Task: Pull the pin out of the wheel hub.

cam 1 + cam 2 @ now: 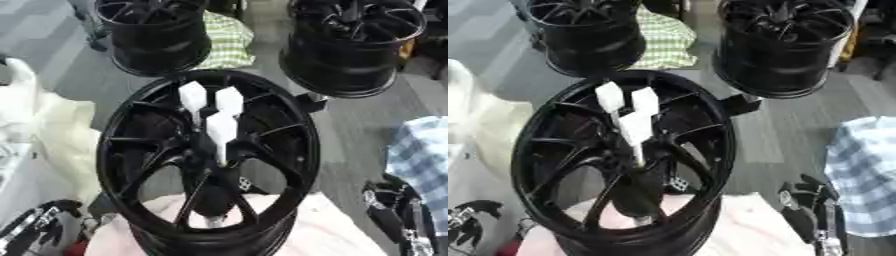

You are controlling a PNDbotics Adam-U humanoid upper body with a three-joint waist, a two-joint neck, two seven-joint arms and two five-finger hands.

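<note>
A black multi-spoke wheel hub [206,160] stands at the centre of the view, its open face turned up toward the camera and its lower rim resting on a pale pink cloth [324,230] that covers the worktop. Three white, block-headed pins [214,117] rise out of the hub's centre: two stand side by side toward the far side and a third [221,135] stands just in front of them, its thinner shaft running down into the dark middle of the spokes. A pale, shiny part [213,220] shows through the spokes near the lower rim; what it is cannot be made out. Beyond the hub, two more black wheels stand well apart from each other, one at the upper left [157,32] and one at the upper right [350,45], with a green-and-white checked cloth [226,40] lying between them. A blue-and-white checked cloth [424,165] lies at the right edge, and white material [44,130] is bunched at the left edge. The right robot hand [807,210] shows at the lower right, dark, near the hub but apart from it, touching neither the hub nor the pins; its fingers are too indistinct to tell how far open it is. The left robot hand [44,227] sits in the lower left corner, also apart from the hub, and its opening cannot be told either.
</note>
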